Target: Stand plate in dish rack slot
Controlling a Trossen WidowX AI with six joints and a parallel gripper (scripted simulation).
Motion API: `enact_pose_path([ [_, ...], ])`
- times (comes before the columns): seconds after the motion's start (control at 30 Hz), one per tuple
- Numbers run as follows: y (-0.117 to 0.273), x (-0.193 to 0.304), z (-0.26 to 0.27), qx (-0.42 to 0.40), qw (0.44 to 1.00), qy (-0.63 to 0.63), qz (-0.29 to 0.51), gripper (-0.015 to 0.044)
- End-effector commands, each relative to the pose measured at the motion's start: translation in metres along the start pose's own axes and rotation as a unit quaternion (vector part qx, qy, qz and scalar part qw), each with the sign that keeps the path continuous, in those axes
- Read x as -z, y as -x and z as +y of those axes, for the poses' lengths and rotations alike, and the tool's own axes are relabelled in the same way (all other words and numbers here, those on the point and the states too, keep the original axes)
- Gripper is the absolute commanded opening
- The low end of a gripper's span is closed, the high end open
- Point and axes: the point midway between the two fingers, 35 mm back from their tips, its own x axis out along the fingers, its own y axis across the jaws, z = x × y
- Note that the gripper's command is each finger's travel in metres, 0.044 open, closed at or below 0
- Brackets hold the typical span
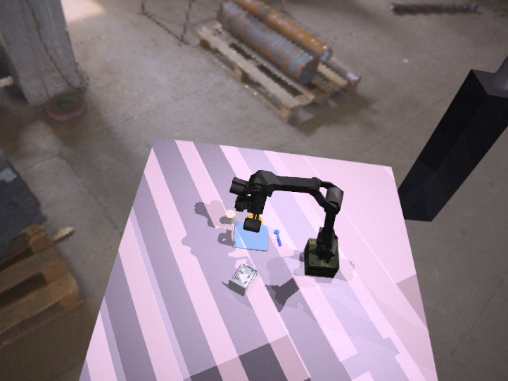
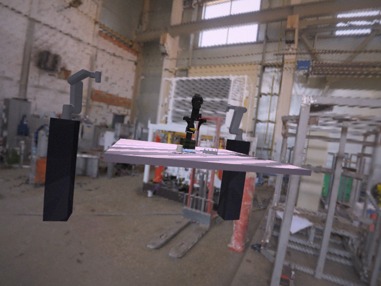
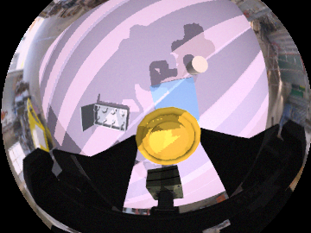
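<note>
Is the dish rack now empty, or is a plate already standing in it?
Empty: no plate stands in the dish rack; the yellow plate is in the hand.

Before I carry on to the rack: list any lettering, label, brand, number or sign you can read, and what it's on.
No text can be read in any view.
Blue sign on the hall's back wall: pale marks, too small and blurred to read.
Round yellow plate, light-blue flat mat, grey dish rack with pegs: no lettering visible.
</note>
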Motion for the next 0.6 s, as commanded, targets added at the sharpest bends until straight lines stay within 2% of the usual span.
enact_pose_path([
  [0.0,0.003,0.014,0.037,-0.001,0.999,-0.055,-0.002,0.0],
  [0.2,0.001,0.04,0.084,-0.004,0.989,-0.147,0.0,0.0],
  [0.43,0.001,0.041,0.085,-0.005,0.989,-0.148,0.001,0.0],
  [0.57,-0.008,0.043,0.086,-0.022,0.994,-0.109,0.023,0.0],
])
